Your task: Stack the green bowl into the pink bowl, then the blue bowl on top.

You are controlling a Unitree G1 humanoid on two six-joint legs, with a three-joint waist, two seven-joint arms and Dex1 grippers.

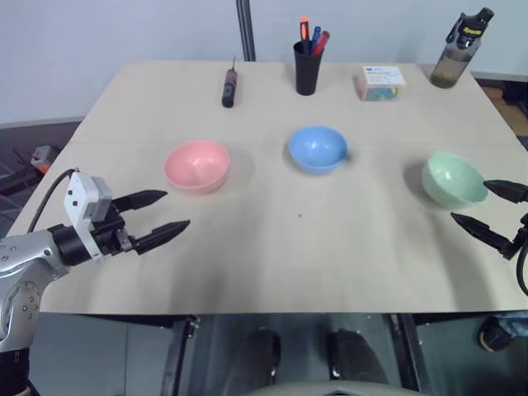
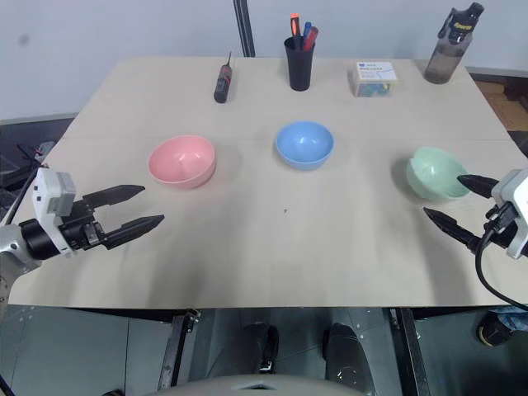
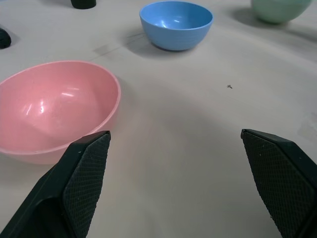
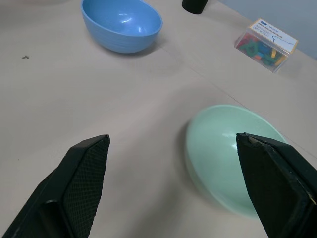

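The green bowl (image 3: 276,10) is cut off by the left wrist view's edge, only its lower part showing.

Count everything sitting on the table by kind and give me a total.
Bowls: 3, pink, blue, green
Screwdriver: 1
Pen cup: 1
Small box: 1
Water bottle: 1
Total: 7

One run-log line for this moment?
stack: not started | green bowl, pink bowl, blue bowl: apart | left hand, right hand: open, empty
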